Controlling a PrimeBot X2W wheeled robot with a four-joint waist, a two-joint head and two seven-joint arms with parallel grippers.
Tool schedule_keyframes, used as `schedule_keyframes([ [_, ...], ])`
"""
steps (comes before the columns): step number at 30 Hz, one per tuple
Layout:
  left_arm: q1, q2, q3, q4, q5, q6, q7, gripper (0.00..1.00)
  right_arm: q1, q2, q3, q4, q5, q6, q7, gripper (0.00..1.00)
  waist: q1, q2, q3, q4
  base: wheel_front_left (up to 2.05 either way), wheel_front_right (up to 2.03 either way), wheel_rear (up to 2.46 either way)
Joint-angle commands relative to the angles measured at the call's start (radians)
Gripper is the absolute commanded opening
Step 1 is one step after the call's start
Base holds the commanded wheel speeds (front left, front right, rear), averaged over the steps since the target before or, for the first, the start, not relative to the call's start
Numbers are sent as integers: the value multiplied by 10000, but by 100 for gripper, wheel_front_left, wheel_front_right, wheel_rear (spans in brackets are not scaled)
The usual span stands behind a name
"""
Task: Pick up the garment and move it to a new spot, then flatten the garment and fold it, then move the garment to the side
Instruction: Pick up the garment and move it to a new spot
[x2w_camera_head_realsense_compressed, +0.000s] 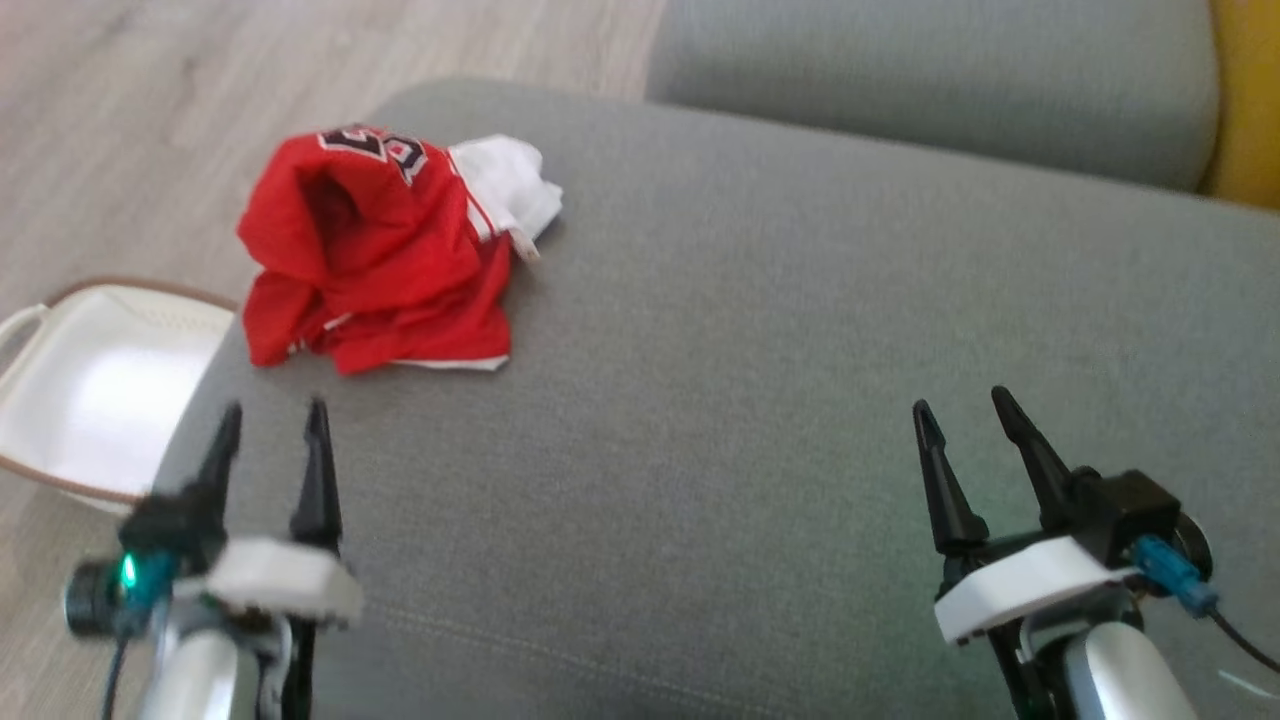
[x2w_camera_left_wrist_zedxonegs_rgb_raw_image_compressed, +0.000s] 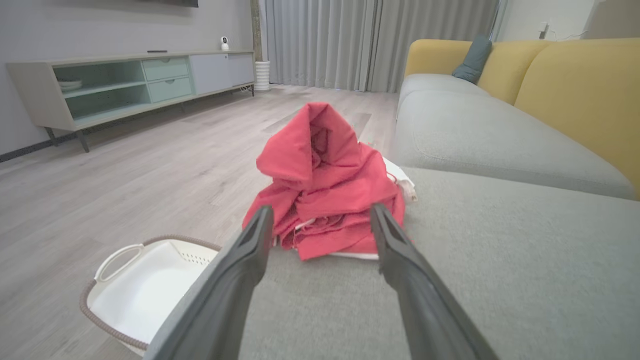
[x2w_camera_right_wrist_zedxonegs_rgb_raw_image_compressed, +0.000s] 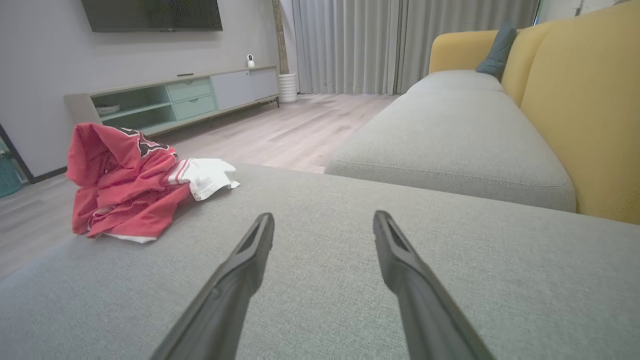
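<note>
Crumpled red-white garment (x2w_camera_head_realsense_compressed: 385, 255) at far left of grey sofa cushion (x2w_camera_head_realsense_compressed: 750, 350); white basket (x2w_camera_head_realsense_compressed: 100, 390) on floor further left. Left pincer (x2w_camera_head_realsense_compressed: 275, 408) near garment, released; right pincer (x2w_camera_head_realsense_compressed: 960, 400) released, well apart.

The red garment (x2w_camera_head_realsense_compressed: 380, 250) carries dark characters (x2w_camera_head_realsense_compressed: 378, 148) edged in white along its upper fold. They are crumpled and partly hidden, so no letter or number can be read there.

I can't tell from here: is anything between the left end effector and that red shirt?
Nothing visible. Only bare grey cushion lies between the open left end effector and the red shirt; the white basket sits aside on the floor.
</note>
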Motion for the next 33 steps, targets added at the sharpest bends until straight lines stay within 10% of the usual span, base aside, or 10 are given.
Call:
schedule_keyframes([
  [1, -1041, 184, 331, -288, -95, 17, -62, 100, -686, -45, 270, -464, -137, -7, 86, 100, 0, 0, 661, -214, 0, 0, 0],
  [27, -7408, 1783, 923, 6495, -858, -655, 661, 100, -2065, -809, 474, -1612, -414, -7, 855, 100, 0, 0, 3899, -818, 0, 0, 0],
  [28, -7523, 1805, 892, 6646, -816, -594, 628, 45, -2052, -793, 485, -1620, -427, -7, 862, 100, 0, 0, 3903, -810, 0, 0, 0],
  [30, -7697, 1845, 838, 6904, -744, -467, 570, 0, -2021, -778, 477, -1621, -416, -7, 876, 100, 0, 0, 3899, -783, 0, 0, 0],
  [33, -7858, 1914, 721, 7205, -626, -357, 487, 0, -1991, -782, 442, -1599, -375, -7, 883, 100, 0, 0, 3875, -741, 0, 0, 0],
])
